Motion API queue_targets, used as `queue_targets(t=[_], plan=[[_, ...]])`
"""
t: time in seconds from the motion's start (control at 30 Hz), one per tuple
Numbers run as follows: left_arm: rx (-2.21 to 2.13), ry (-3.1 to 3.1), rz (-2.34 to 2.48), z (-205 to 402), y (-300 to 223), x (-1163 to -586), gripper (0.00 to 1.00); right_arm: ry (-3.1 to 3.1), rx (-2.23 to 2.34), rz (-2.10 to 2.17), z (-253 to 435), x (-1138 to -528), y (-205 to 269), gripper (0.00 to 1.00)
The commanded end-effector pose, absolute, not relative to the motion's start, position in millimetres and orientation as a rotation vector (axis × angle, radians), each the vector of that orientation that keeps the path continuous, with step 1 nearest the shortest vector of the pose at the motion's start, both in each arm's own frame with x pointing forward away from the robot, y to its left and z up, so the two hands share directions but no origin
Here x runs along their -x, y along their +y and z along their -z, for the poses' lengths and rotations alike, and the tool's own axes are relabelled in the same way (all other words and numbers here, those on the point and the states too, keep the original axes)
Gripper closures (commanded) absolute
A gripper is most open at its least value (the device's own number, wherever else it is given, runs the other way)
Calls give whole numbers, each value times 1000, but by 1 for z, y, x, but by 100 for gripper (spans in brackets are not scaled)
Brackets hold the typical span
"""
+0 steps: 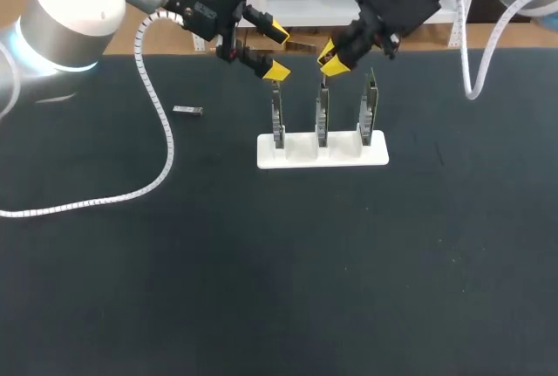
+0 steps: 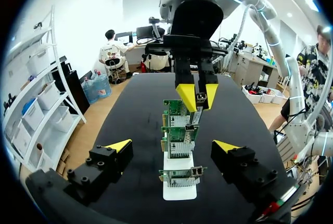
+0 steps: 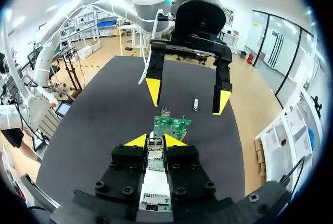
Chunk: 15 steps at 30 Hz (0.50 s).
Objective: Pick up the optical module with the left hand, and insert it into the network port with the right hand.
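Note:
Three green network cards stand upright in a white stand (image 1: 296, 153). My right gripper (image 1: 332, 57) is just above the middle card (image 1: 323, 119) and is shut on a small silver optical module (image 3: 154, 144), which points down at that card's top edge. From the left wrist view the module (image 2: 199, 99) shows between the right gripper's (image 2: 197, 95) yellow tips. My left gripper (image 1: 276, 51) hangs open and empty above the left card (image 1: 277, 121), a short way from the right one. Its fingertips (image 2: 118, 145) stand wide apart.
A second small silver module (image 1: 187, 111) lies flat on the black table mat, left of the stand, and also shows past the cards as the spare module (image 3: 195, 103). A white coiled cable (image 1: 161, 145) trails across the mat's left part.

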<state>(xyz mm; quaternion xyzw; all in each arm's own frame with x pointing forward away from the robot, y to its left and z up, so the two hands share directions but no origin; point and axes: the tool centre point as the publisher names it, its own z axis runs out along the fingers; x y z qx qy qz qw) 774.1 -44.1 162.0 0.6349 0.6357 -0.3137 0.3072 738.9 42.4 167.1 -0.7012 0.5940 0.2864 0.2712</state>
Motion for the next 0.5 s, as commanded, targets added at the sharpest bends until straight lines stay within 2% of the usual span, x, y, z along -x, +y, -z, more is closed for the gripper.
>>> queue_targets(t=[0.03, 0.5], plan=[[-1681, 1685, 827, -162, -44, -774, 0, 1584, 1894, -772, -166, -740, 44, 100], [-1681, 1685, 827, -162, -44, -774, 0, 1572, 1903, -772, -163, -741, 45, 100]])
